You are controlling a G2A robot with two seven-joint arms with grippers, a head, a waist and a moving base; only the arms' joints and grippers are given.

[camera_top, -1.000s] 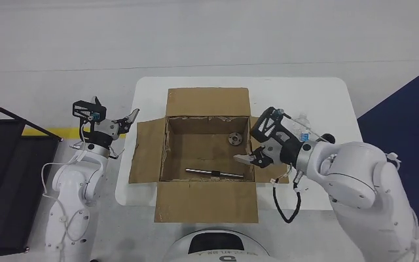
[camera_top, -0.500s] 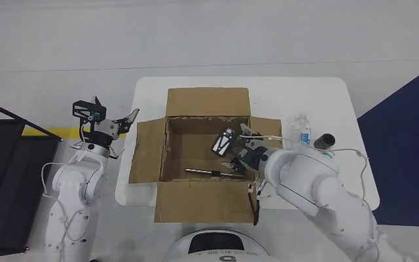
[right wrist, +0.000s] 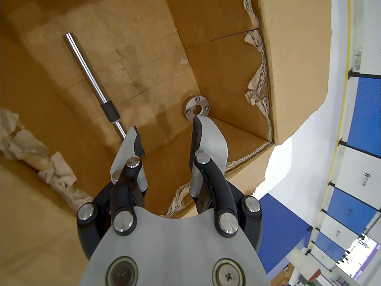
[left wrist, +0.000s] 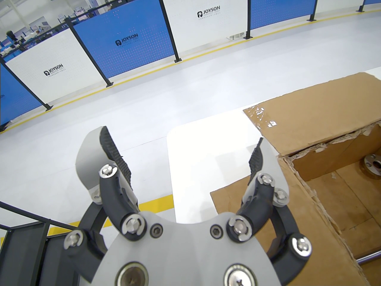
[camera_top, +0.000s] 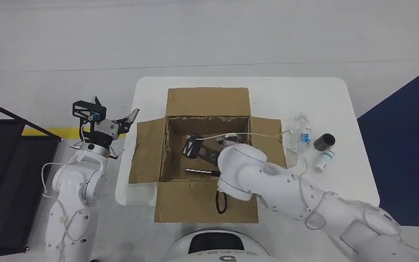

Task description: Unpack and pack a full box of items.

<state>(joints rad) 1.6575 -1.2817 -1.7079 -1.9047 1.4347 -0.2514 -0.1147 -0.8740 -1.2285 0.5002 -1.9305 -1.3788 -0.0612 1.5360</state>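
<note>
Right gripper [right wrist: 165, 124] is coming down into box [camera_top: 208, 105], still well above the bottom, fingers partly closed, empty. 1 rod [right wrist: 86, 69] and 1 flange [right wrist: 196, 110] lie on the box bottom, flange in a corner. Left gripper [left wrist: 181, 135] is spread, empty, just off the left edge of the white table [camera_top: 314, 98]. Right of the box: bottle [camera_top: 300, 131], dark cylinder [camera_top: 323, 141], vial [camera_top: 323, 160]. Beyond: pale grey floor [left wrist: 148, 90], yellow line [left wrist: 208, 51], blue-and-white panels [left wrist: 208, 10].
</note>
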